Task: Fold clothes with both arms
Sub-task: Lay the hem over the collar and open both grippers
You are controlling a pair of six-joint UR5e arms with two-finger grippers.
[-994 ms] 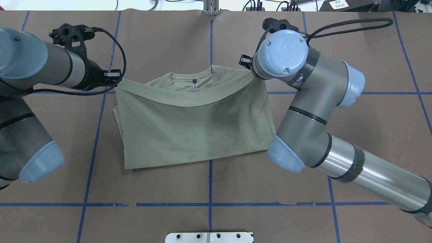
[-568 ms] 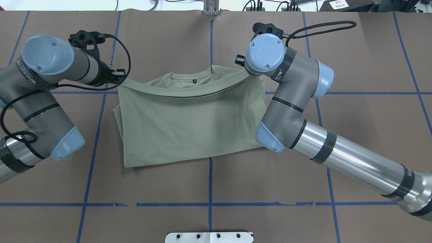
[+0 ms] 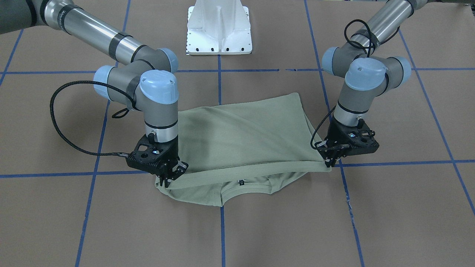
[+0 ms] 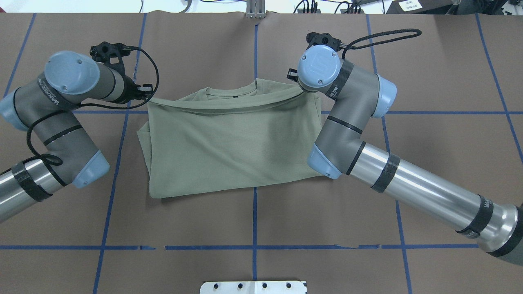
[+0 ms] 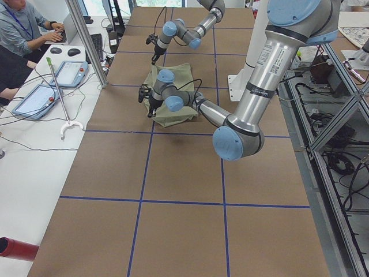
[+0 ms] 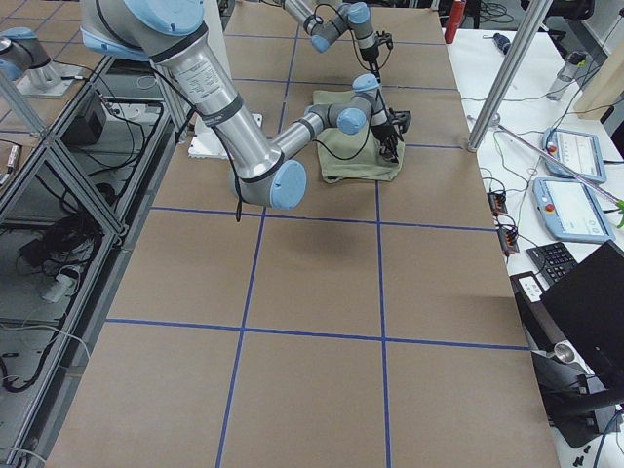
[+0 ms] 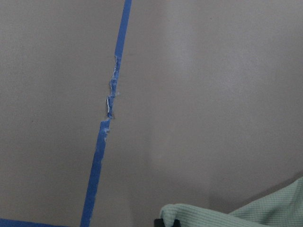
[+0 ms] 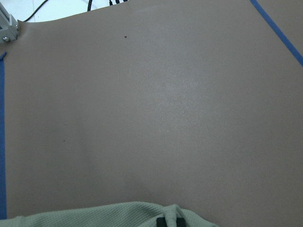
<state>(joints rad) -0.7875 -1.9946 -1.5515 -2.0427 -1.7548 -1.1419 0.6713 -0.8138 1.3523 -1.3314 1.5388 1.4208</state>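
Note:
The pale sage-green shirt (image 3: 241,137) lies on the brown table, its lower part folded up over the chest toward the neckline; it also shows in the overhead view (image 4: 233,143). The small dark neck label (image 3: 241,182) peeks out below the carried edge. My left gripper (image 3: 330,163) is shut on one corner of that edge, just above the table; the overhead view shows it at the shirt's far-left corner (image 4: 146,94). My right gripper (image 3: 166,178) is shut on the other corner. Each wrist view shows green cloth at its bottom edge (image 7: 265,213) (image 8: 118,215).
The white pedestal (image 3: 219,29) stands at the robot's side of the table. Blue tape lines (image 4: 254,228) grid the brown surface. An operator sits at a side bench with tablets (image 5: 34,101) beyond the far table edge. Bare table lies beyond the collar.
Both arms have carried the held edge farther toward the collar and lower, so it now covers more of the neckline. The sag in the edge has flattened.

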